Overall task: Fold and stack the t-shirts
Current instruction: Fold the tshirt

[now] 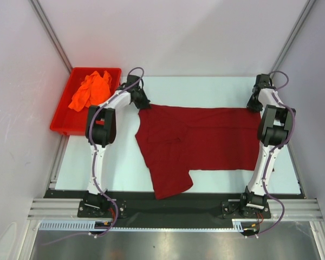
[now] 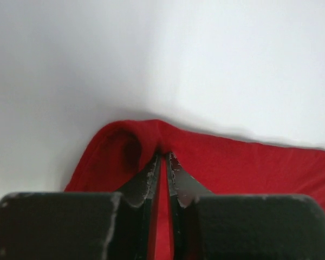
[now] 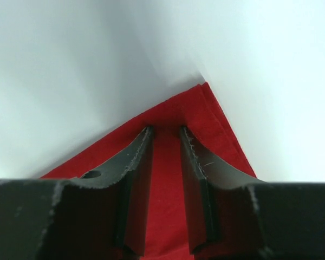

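The maroon t-shirt [image 1: 195, 141] lies spread across the white table, one sleeve hanging toward the near edge. My left gripper [image 1: 142, 104] sits at the shirt's far left corner. In the left wrist view it [image 2: 164, 154] is shut on a puckered fold of the maroon cloth [image 2: 249, 162]. At the far right corner is my right gripper [image 1: 253, 104]. Its jaws [image 3: 166, 129] stand a little apart over flat maroon cloth [image 3: 173, 111], close to the hemmed corner. The orange t-shirt [image 1: 91, 89] lies crumpled in the bin.
A red plastic bin [image 1: 62, 122] stands at the far left, partly off the table's edge. Walls close in on the left, right and back. Bare white tabletop [image 1: 114, 162] shows left of the shirt. A black strip runs along the near edge.
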Robot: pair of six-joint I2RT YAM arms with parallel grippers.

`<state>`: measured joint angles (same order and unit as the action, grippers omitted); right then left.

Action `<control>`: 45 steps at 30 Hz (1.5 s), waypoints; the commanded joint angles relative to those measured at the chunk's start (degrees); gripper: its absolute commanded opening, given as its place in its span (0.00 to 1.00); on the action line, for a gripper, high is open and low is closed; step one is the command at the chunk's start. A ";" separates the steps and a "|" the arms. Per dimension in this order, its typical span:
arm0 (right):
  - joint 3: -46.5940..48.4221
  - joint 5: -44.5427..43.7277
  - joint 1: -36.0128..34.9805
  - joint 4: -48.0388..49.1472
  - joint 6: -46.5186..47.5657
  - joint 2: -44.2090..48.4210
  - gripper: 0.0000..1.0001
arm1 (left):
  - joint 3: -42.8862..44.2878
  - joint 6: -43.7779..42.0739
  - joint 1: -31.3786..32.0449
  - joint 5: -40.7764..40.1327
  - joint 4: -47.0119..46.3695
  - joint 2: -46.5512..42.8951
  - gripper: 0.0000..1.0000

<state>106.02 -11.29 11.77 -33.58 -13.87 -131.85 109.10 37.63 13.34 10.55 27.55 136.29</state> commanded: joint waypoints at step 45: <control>-36.30 18.40 -10.00 -18.18 -9.94 60.89 0.71 | -54.06 -3.71 10.63 -1.38 6.19 -73.51 0.62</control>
<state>73.21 4.14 4.45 -50.02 -21.02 -77.60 62.46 32.73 19.05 15.22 26.72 66.83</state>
